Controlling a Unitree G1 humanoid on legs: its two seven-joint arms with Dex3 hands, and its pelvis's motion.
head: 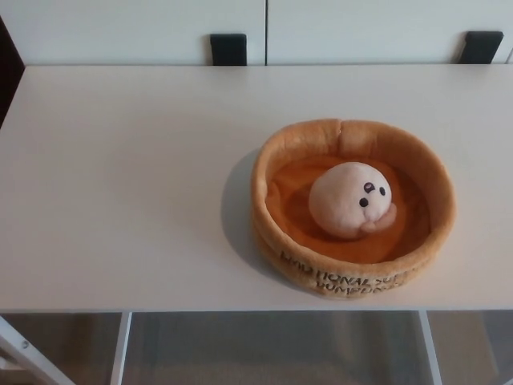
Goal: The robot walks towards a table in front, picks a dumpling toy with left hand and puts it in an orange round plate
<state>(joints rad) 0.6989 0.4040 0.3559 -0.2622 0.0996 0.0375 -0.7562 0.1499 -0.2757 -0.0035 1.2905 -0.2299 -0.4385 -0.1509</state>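
The dumpling toy point(351, 200) sits inside the orange round plate point(276, 156), about in the plate's middle and resting on the inner floor clear of the right-hand wall. It is a pale, soft, rounded lump with two small dark eyes and a dark mouth facing up and to the right, and a small peach-coloured fold shows at its lower right edge. The plate is a plush bowl with a thick tan rim and a deeper orange inside; dark lettering runs along its front wall, too curved to read fully. It stands on the right half of the white table point(120, 184), close to the near edge, and throws a soft shadow to its left. The rest of the tabletop around it is plain. Beyond the far edge, two dark brackets point(228, 48) stand against a pale wall. From the head view neither hand of the robot shows, so nothing is holding the toy.
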